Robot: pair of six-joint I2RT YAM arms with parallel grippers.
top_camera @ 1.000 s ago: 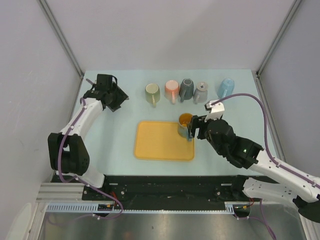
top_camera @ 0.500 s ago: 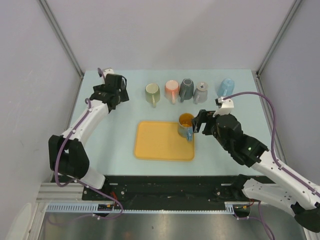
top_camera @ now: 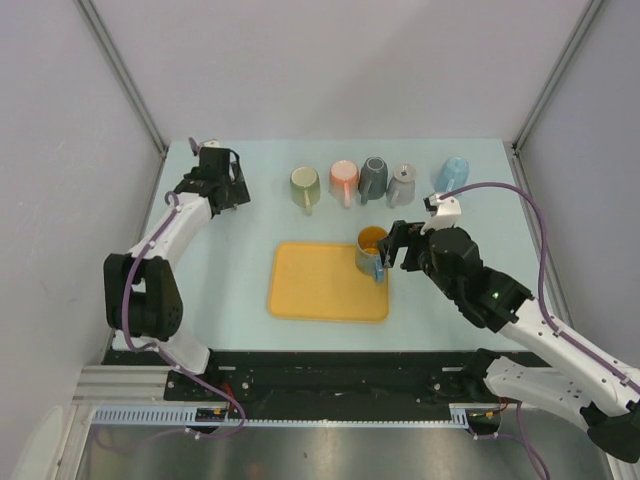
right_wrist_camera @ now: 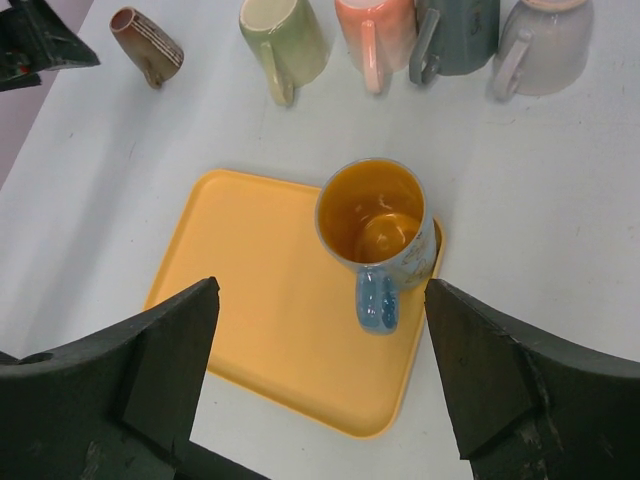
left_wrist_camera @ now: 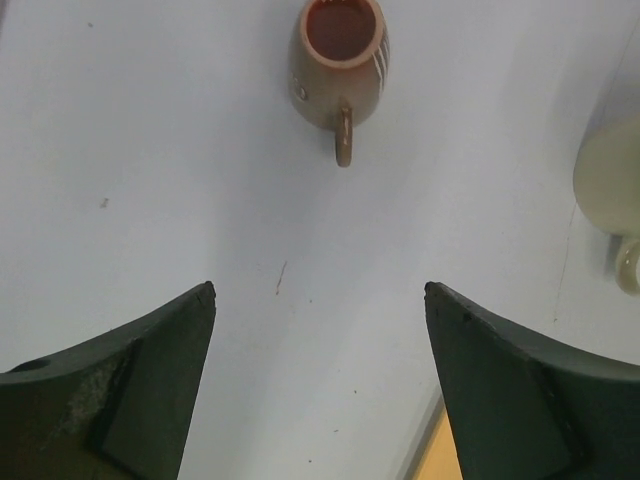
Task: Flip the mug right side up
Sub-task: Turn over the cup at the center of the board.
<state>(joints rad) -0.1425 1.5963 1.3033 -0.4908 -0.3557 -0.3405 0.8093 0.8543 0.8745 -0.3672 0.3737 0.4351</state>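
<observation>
A blue mug with an orange inside [top_camera: 372, 250] stands upright, mouth up, on the back right corner of the orange tray [top_camera: 315, 285]; it also shows in the right wrist view [right_wrist_camera: 377, 222]. My right gripper [top_camera: 398, 246] is open and empty just right of it, and in its own view [right_wrist_camera: 322, 283] sits above it. A small brown striped mug [left_wrist_camera: 339, 58] stands upright ahead of my open, empty left gripper [left_wrist_camera: 318, 288], and shows in the right wrist view [right_wrist_camera: 146, 45]. In the top view my left gripper [top_camera: 228, 186] hides it.
A row of mugs lies at the back: green [top_camera: 304, 186], pink [top_camera: 343, 182], dark grey [top_camera: 373, 178], light grey [top_camera: 402, 184] and light blue [top_camera: 452, 175]. The green one [left_wrist_camera: 610, 190] is at the right edge of the left wrist view. Walls close in on both sides.
My right gripper has barely moved beside the blue mug, which stays upright on the tray. My left gripper has turned and shifted slightly to the left.
</observation>
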